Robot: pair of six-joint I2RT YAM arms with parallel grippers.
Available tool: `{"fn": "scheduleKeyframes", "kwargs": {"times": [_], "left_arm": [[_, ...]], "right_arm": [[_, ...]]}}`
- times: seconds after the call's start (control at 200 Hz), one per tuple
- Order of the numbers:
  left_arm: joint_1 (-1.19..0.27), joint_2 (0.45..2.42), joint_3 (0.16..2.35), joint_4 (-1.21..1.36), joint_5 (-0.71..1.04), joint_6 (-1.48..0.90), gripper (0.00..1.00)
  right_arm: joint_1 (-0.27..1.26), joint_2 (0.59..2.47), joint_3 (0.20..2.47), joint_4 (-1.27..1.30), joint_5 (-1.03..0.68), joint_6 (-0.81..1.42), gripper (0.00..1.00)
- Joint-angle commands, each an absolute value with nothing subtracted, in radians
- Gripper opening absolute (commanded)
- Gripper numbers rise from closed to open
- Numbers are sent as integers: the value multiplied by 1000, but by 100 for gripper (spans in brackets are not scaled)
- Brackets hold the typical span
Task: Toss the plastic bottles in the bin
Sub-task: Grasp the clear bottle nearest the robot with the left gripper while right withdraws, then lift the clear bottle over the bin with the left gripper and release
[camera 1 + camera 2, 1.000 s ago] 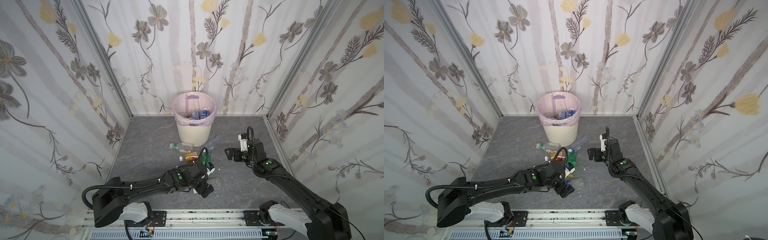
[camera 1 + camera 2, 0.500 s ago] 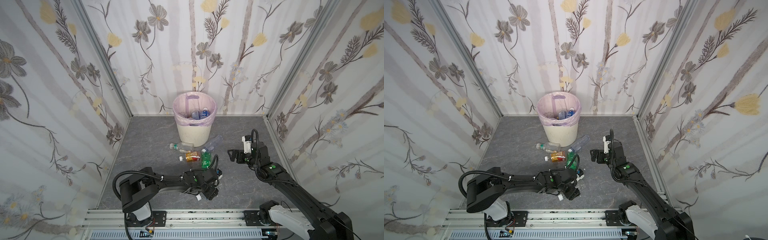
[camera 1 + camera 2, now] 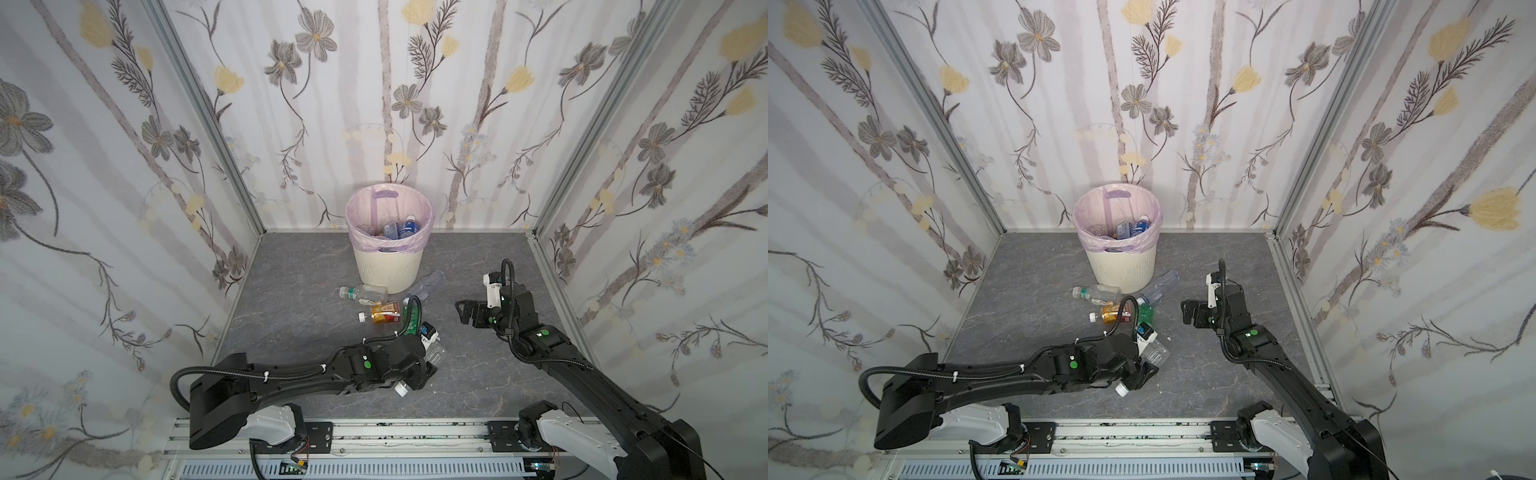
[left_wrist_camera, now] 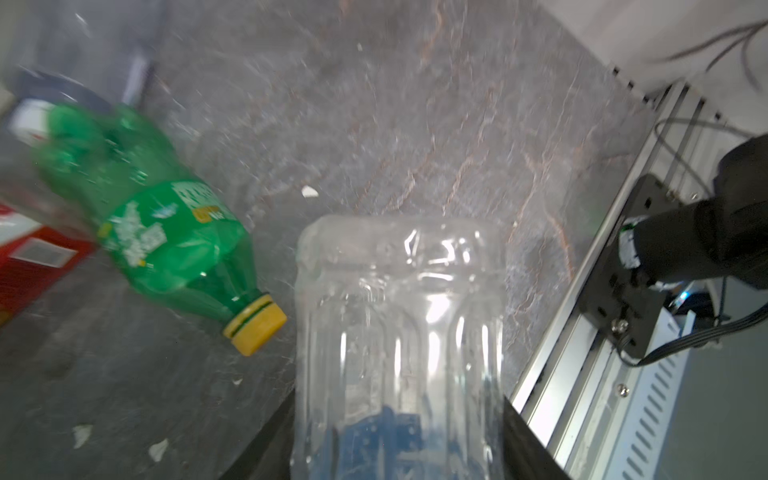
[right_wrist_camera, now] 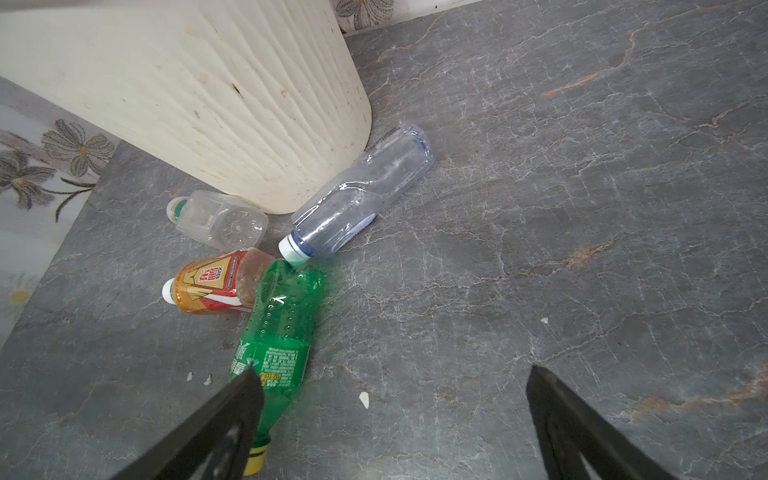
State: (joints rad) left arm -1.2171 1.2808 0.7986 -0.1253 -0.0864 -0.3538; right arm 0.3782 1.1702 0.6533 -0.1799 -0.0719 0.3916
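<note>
Plastic, clear, blue label: that clear bottle (image 4: 399, 324) is now clamped in the left gripper (image 3: 424, 371), with the jaws pressed on both its sides in the left wrist view. A second ago those jaws stood wide with the bottle loose beside them; they've closed since. The bottle is in front of the bin (image 3: 388, 272), well apart from it, past the cluster on the surface (image 3: 299, 299). Its white cap (image 3: 401, 390) points away from the bin, base toward it. Can't tell if it's off the surface.

Right gripper (image 5: 395, 395): jaws wide apart, nothing between, same as a second ago. It hovers in front of the bin and right of it in both top views, barely shifted.

Cluster at the bin's foot, unmoved, all lying down:
- squarish clear bottle (image 5: 220, 218) and bluish bottle (image 5: 361, 195) at the bin wall
- red-orange-label bottle (image 5: 212, 286) just in front of those
- green bottle (image 5: 278, 345) furthest from the bin of the four, base at the bluish bottle's cap, yellow cap (image 5: 254, 457) pointing away from the bin

Inside the bin: blue-labelled bottles (image 3: 405, 227) against the lilac liner (image 3: 361, 208).
</note>
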Motion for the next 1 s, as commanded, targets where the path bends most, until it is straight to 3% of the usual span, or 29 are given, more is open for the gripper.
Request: {"fn": "scheduleKeyframes", "kwargs": {"times": [0.0,0.305,0.56,0.705,0.899,0.939,0.994], "left_arm": [[-1216,1164,796,-111,-272,-369,59],[-1213,850,858,-115,-645,-285,59],[-1199,979,1171,-39,-905,28,60],[-1103,1057,1256,100,-777,120,60],[-757,1250,1389,148,-493,-1,63],[-681,1320,1427,145,-421,-50,70],[-604,1412,1489,123,-316,-101,95]], "right_arm": [[377,1175,657,-141,-44,410,100],[377,1194,672,-144,-73,408,100],[377,1219,681,-137,-87,409,100],[377,1221,685,-135,-87,413,100],[380,1229,690,-122,-111,422,100],[380,1231,688,-113,-116,428,100],[382,1239,687,-106,-125,437,100]]}}
